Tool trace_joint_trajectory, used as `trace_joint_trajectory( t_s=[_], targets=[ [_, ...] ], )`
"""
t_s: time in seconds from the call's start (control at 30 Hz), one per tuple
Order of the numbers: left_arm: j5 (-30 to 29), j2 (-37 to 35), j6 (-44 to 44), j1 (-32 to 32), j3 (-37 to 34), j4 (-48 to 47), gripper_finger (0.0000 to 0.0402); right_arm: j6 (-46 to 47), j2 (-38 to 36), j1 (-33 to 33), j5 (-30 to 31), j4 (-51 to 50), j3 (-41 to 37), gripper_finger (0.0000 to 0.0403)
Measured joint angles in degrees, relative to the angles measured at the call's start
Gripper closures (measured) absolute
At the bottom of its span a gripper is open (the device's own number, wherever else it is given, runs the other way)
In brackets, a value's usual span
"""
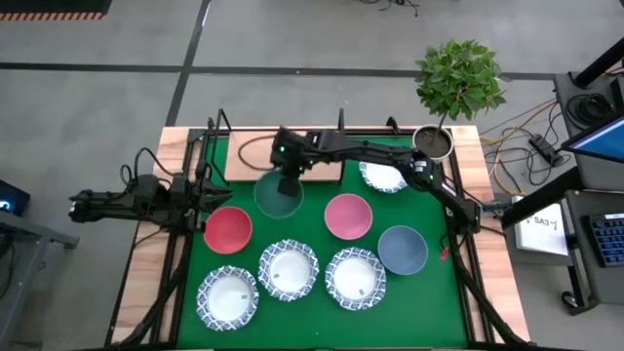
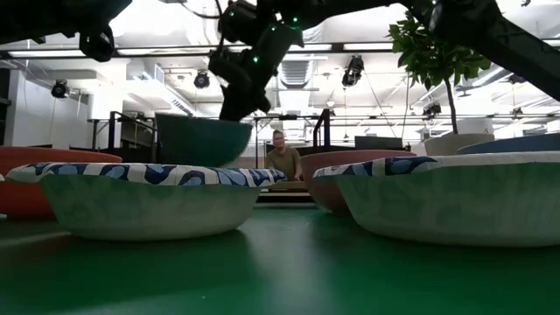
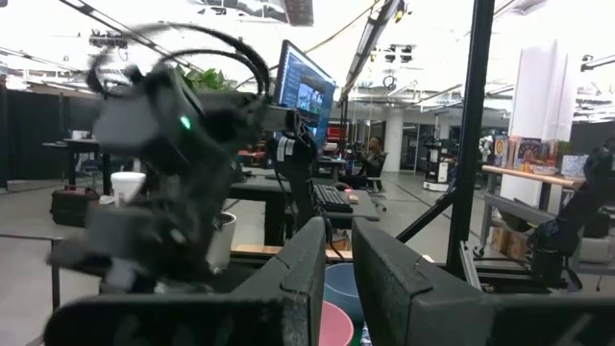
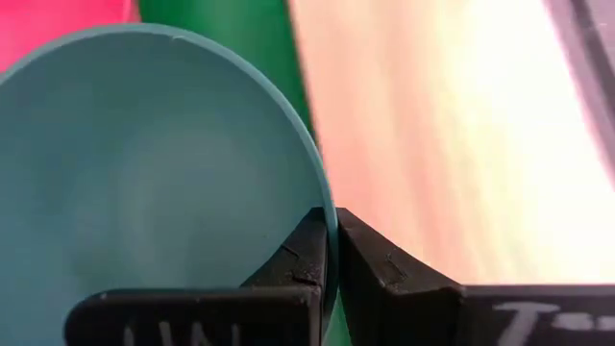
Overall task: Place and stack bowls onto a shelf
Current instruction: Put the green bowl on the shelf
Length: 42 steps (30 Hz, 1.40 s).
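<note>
My right gripper (image 1: pixel 289 185) (image 4: pixel 332 216) reaches in from the table's right and is shut on the dark green bowl (image 1: pixel 276 197) (image 2: pixel 201 140), just in front of the light-wood shelf (image 1: pixel 327 173). The red bowl (image 1: pixel 228 229), pink bowl (image 1: pixel 348 215) and grey-blue bowl (image 1: pixel 402 250) sit on the green mat. Three white blue-rimmed bowls (image 1: pixel 288 269) stand along the near side, and one more (image 1: pixel 382 176) sits at the far right. My left gripper (image 1: pixel 205 198) (image 3: pixel 338 240) waits at the left edge, fingers close together, touching nothing. My right gripper pinches the dark green bowl's rim (image 4: pixel 322 192) on its far side, one finger (image 4: pixel 298 259) inside the bowl and the other (image 4: pixel 384 269) outside. The fingers come from above, pointing down. The bowl hangs roughly level, its rim higher than those of the bowls on the mat.
A white plant pot (image 1: pixel 432 142) with a leafy plant stands at the far right corner. Black metal frames run along the table's left and right edges. A person (image 2: pixel 282 157) sits in the room beyond the table. Bare mat (image 1: pixel 312 219) lies between the red and pink bowls.
</note>
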Motion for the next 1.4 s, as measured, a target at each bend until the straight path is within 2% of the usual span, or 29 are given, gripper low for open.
trace_joint_trajectory(
  t_s=[0.5,0.8,0.93,1.23,1.4],
  targets=[
    [0.0,0.0,0.0,0.0,0.0,0.3,0.0361,17.5,0.3,-9.3,0.3,13.8,0.1,0.0394],
    [0.0,0.0,-0.3,0.0,0.0,0.4,0.0361,20.1,0.4,-9.3,0.6,22.9,-6.1,0.0394],
    [0.0,0.0,-1.2,0.0,0.0,0.5,0.0361,21.3,0.4,-9.3,0.8,23.9,-8.6,0.0394],
    [0.0,0.0,-1.6,0.0,0.0,0.5,0.0361,21.7,0.4,-9.3,9.2,23.9,-11.9,0.0394],
    [0.0,0.0,-2.7,0.0,0.0,0.5,0.0361,22.0,0.4,-9.3,9.6,23.9,-12.1,0.0387]
  ],
)
